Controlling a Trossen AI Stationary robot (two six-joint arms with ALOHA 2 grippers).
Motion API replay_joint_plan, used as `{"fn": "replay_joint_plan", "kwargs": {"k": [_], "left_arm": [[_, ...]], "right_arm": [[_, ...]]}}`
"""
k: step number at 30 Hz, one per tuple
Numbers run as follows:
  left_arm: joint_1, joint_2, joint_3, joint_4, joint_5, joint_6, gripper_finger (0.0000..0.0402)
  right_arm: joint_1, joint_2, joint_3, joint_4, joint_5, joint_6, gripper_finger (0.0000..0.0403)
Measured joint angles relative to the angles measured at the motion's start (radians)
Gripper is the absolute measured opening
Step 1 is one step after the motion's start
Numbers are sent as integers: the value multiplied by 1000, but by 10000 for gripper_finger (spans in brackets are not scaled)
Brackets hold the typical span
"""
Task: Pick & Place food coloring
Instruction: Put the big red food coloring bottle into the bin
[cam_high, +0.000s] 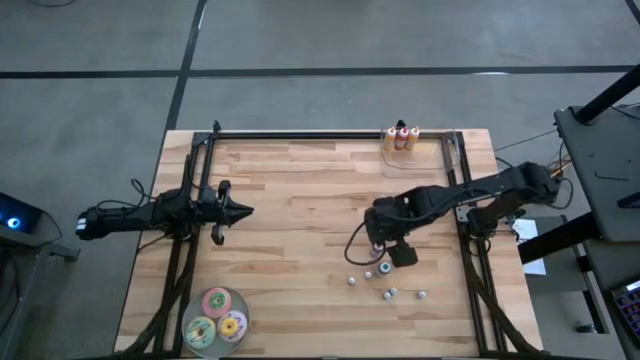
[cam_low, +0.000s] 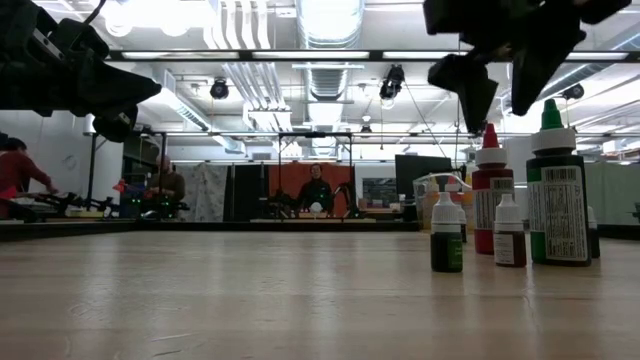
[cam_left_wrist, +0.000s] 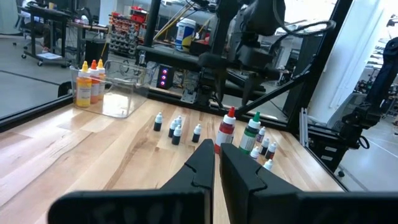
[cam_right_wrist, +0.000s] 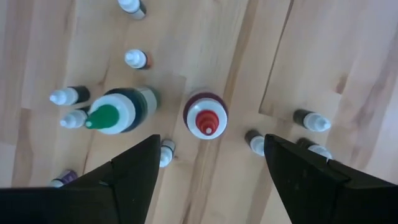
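Food coloring: three orange-bodied bottles (cam_high: 402, 137) already stand in the clear bin (cam_high: 388, 150) at the table's 1 o'clock edge, while the red-capped bottle (cam_right_wrist: 206, 117), the green-capped bottle (cam_right_wrist: 118, 113) and roughly a dozen tiny pale-capped droppers (cam_high: 386, 295) are left loose around 4 o'clock. Right gripper (cam_right_wrist: 209, 165) hangs over the red cap, jaws wide, holding nothing; left gripper (cam_left_wrist: 214, 163) is parked at 9 o'clock, fingers nearly together, empty. I'd call it early days.

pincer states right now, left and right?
Left pincer: closed, empty, parked at the table's left.
Right pincer: open, empty, above the red-capped bottle.
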Motion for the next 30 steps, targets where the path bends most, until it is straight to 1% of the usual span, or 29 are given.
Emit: {"fn": "replay_joint_plan", "kwargs": {"k": [7,15,21,26,30], "left_arm": [[0,0,0,0,0,0,0],[0,0,0,0,0,0,0],[0,0,0,0,0,0,0],[0,0,0,0,0,0,0],[0,0,0,0,0,0,0]], "right_arm": [[6,0,-64,80,0,5,277],[6,0,-133,174,0,7,268],[6,0,-154,207,0,7,261],[6,0,-167,220,-1,8,247],[6,0,-173,230,-1,8,227]]}}
